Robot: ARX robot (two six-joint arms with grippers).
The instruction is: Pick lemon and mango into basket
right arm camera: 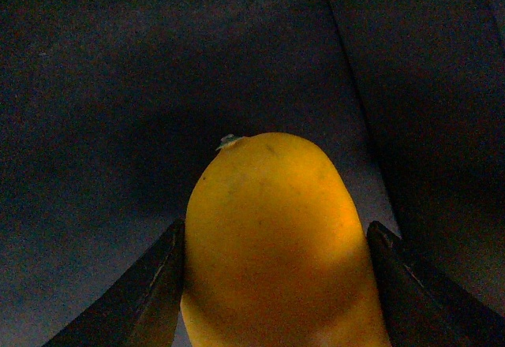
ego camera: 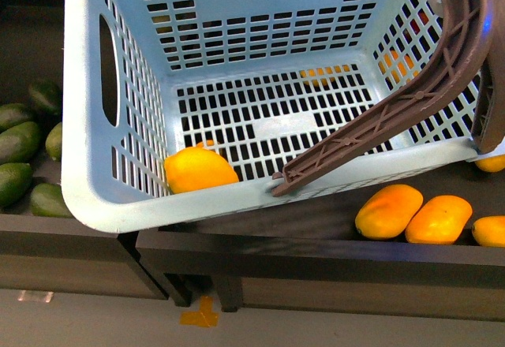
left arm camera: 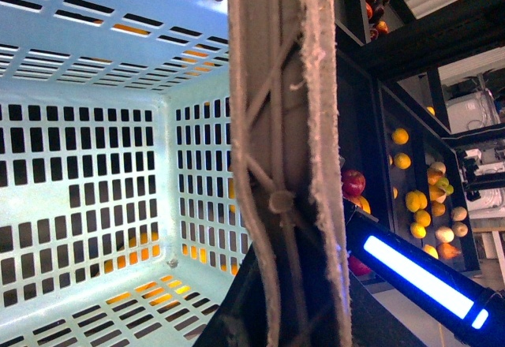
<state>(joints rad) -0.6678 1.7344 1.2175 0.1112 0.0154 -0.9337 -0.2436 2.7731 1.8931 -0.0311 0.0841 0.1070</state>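
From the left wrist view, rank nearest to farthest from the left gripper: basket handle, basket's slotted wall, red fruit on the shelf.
1. The handle, right at the jaws.
2. The slotted wall, behind the handle.
3. The red fruit, farthest, on the shelf outside.

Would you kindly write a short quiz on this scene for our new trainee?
1. True or false: the basket is empty.
2. What does the right tool grip? A) a banana B) the mango C) a bottle
3. Fill in: in the front view, the lemon lies in the basket's near-____ corner.

Key: 1 false; 2 B; 3 left.
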